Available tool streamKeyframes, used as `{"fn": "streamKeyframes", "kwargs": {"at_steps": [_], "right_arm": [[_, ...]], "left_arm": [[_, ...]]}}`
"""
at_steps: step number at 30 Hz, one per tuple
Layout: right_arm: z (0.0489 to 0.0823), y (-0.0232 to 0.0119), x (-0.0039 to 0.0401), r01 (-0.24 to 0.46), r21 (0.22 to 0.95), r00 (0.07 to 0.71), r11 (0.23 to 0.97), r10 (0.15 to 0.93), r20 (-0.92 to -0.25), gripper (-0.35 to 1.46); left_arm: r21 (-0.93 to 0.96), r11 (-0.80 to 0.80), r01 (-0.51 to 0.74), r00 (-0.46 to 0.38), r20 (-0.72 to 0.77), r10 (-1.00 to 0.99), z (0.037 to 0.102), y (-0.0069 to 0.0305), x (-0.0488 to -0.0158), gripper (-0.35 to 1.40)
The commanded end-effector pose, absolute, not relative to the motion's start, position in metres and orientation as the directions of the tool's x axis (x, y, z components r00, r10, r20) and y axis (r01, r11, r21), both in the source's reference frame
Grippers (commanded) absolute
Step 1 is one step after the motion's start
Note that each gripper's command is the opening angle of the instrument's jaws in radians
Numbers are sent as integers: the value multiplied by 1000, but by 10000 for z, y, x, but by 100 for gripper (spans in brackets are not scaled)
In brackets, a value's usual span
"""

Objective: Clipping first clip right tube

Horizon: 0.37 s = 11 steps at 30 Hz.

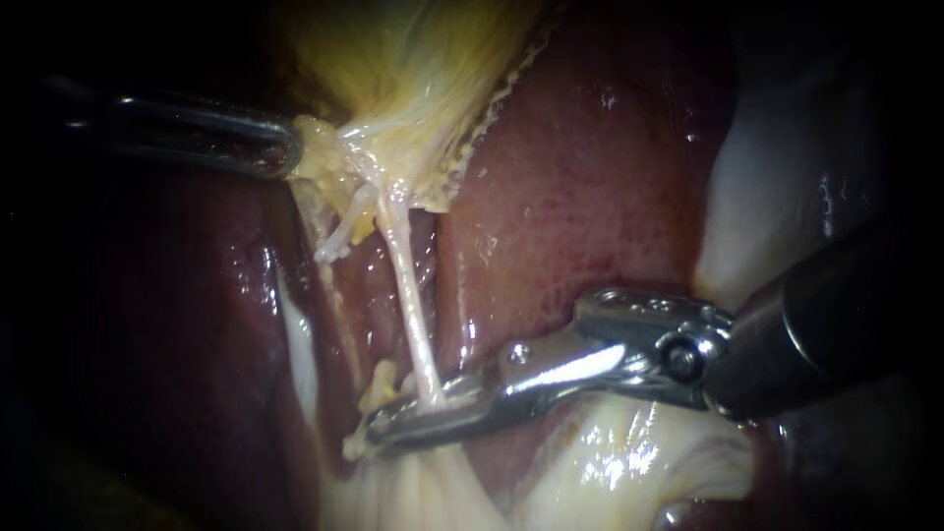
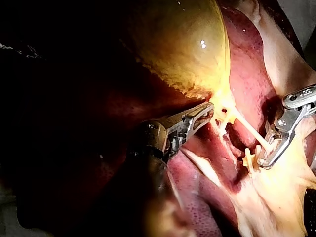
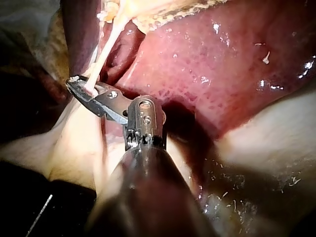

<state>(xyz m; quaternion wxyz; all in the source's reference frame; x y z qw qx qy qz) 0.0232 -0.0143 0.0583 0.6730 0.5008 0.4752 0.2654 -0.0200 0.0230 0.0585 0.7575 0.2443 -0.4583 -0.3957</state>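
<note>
Left instrument grips the gallbladder at its edge; right instrument clamps the pale tube

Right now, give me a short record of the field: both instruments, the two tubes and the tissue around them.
left instrument: tip at the gallbladder, at its lower end
right instrument: jaws shut on the right tube, low down
right tube: pale, taut, runs from gallbladder to those jaws
left tube: shorter, pale, beside it, not held
liver: dark red, behind the tubes

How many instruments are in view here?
2. The left instrument enters from the left, jaws shut on the neck of the gallbladder; the right instrument enters from the right, its tip at the lower end of the tube. None looks hidden.
</note>
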Motion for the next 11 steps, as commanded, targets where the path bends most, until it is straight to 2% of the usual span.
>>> {"fn": "streamKeyframes", "kwargs": {"at_steps": [1,11], "right_arm": [[584,-142,233,119,926,408,358,833,-374,-35],[585,-140,232,119,927,408,357,833,-373,-35]], "left_arm": [[733,567,376,267,501,-823,585,230,-200,-35],[733,567,376,267,501,-823,585,230,-200,-35]]}}
